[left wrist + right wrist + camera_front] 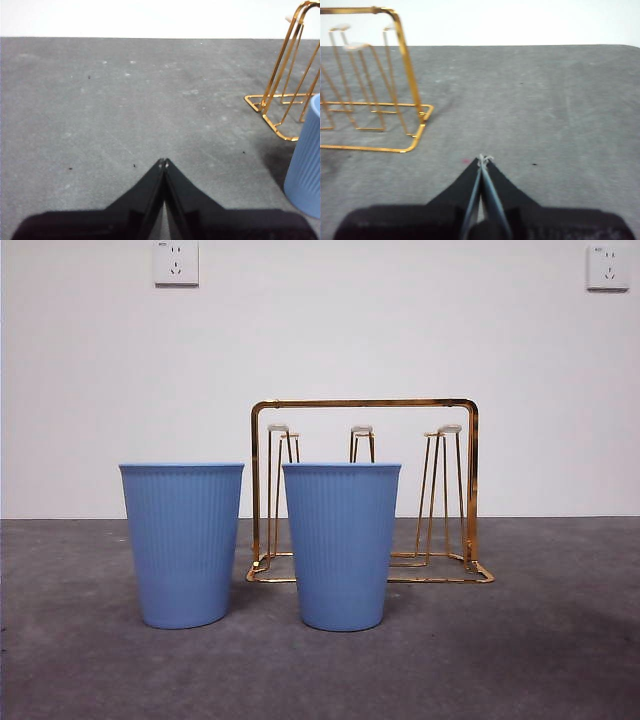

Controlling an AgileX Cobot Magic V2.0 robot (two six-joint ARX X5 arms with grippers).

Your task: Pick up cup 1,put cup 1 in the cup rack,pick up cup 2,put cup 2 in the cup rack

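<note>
Front view: two light-blue ribbed cups stand upright, mouths up, on a grey felt-like table (560, 640). Both taper toward the base. Left cup (182, 545) and right cup (342, 548) stand apart, side by side. Behind them sits the cup rack (470, 490), thin gold wire, rectangular base, arched frame, upright pegs with whitish tips. Left gripper (163, 162) and right gripper (483, 159) hang over bare table, jaws pressed together, holding nothing.
</note>
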